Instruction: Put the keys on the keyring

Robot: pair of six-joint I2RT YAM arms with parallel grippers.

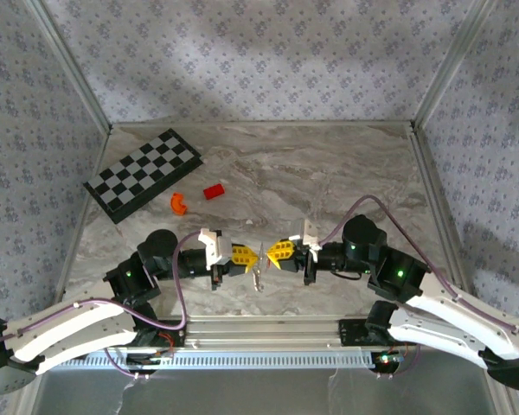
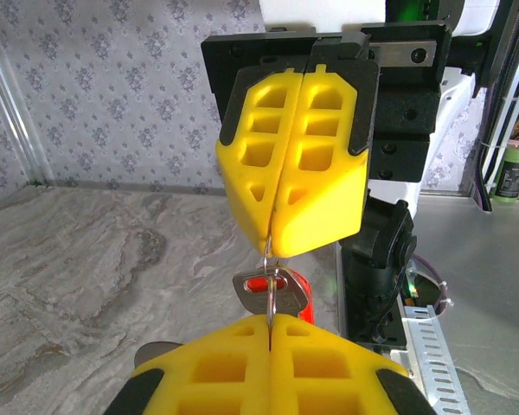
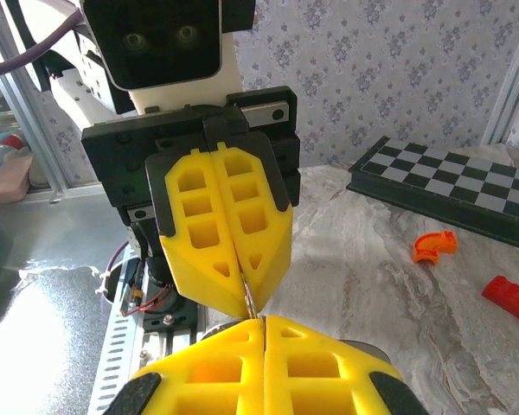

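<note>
Near the table's front edge my left gripper [image 1: 249,255] and right gripper [image 1: 272,252] meet tip to tip, both shut on the thin keyring [image 1: 260,252]. The keys [image 1: 258,278] dangle below it as a small silvery bunch. In the left wrist view my left gripper [image 2: 270,322] pinches the ring wire [image 2: 271,275] from below and the right gripper [image 2: 272,249] pinches it from above. A flat grey key head [image 2: 258,292] hangs on the wire, with the red tag [image 2: 296,290] behind it. In the right wrist view the right gripper [image 3: 264,324] and left gripper [image 3: 242,298] clamp the ring [image 3: 249,304] edge-on.
A black-and-white chessboard [image 1: 143,175] lies at the back left. An orange curved piece [image 1: 179,203] and a red block [image 1: 214,192] sit just right of it on the marble table [image 1: 329,173]. Patterned walls close in three sides.
</note>
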